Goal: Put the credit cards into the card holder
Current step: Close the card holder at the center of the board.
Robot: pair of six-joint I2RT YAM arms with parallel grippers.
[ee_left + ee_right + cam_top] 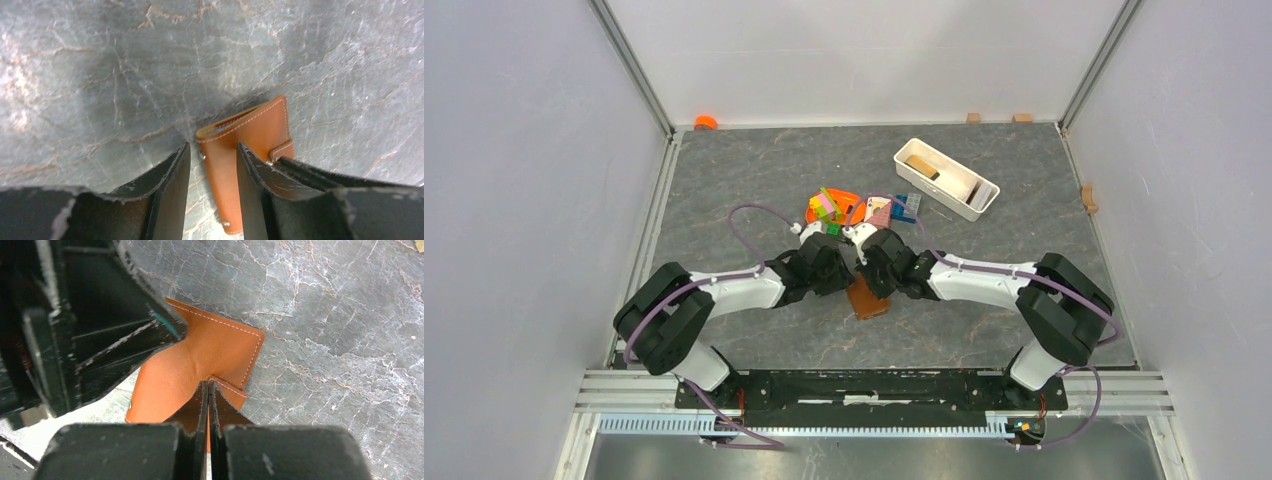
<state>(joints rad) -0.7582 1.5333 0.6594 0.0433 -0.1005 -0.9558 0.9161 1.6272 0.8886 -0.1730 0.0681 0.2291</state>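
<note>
The brown leather card holder point(867, 298) lies on the grey marble table between both arms. In the left wrist view it point(255, 135) lies folded, its open edge away from the camera. My left gripper point(212, 147) is open just above it, one finger over the leather and one over the table. My right gripper point(208, 384) is shut on the card holder's point(200, 360) small snap strap point(231, 390). In the top view the left gripper point(837, 272) and the right gripper point(871, 270) nearly touch. The bluish edge of a credit card shows inside the card holder's opening.
An orange plate point(848, 196) with several toy bricks, a pink-and-white block point(879, 212) and blue bricks point(906, 207) lie just beyond the grippers. A white tray point(969, 195) holding a tan block stands at the back right. Small wooden blocks point(1089, 198) lie near the walls.
</note>
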